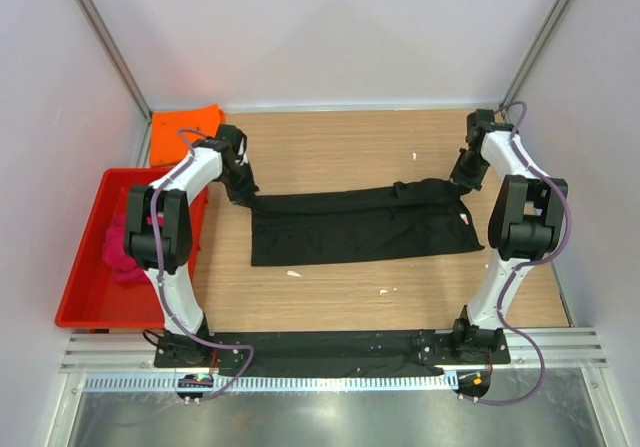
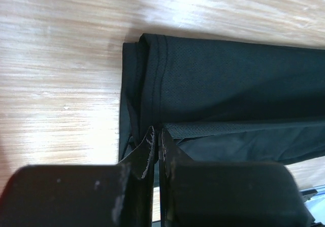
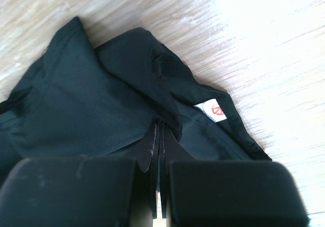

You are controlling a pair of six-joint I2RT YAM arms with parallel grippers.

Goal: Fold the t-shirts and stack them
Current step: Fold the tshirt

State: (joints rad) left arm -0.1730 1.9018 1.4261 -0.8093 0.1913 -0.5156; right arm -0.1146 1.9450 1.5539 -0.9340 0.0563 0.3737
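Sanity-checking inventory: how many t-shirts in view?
3. A black t-shirt spread on the table, an orange t-shirt at the far-left corner beyond the red tray, a magenta t-shirt bunched in the tray, partly behind the left arm. More could hide beneath it.

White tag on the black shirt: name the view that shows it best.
Right wrist: the tag lies close and sharp, red mark visible, on the shirt. Top external shows only a white speck; left wrist shows none of it.
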